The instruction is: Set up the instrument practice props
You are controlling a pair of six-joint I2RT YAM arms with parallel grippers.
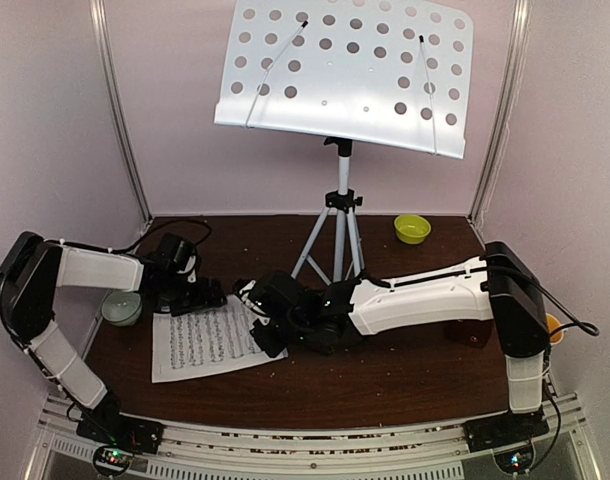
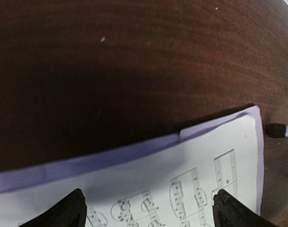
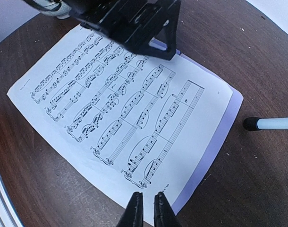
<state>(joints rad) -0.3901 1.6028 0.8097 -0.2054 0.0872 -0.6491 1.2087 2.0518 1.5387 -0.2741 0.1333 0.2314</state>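
Sheet-music pages (image 3: 125, 109), edge under nearly closed right gripper (image 3: 148, 208)

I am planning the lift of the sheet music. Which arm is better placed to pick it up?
Probably the right arm: the right fingers are almost closed at the edge of the sheet music, while the left fingers stand wide open above its far edge.
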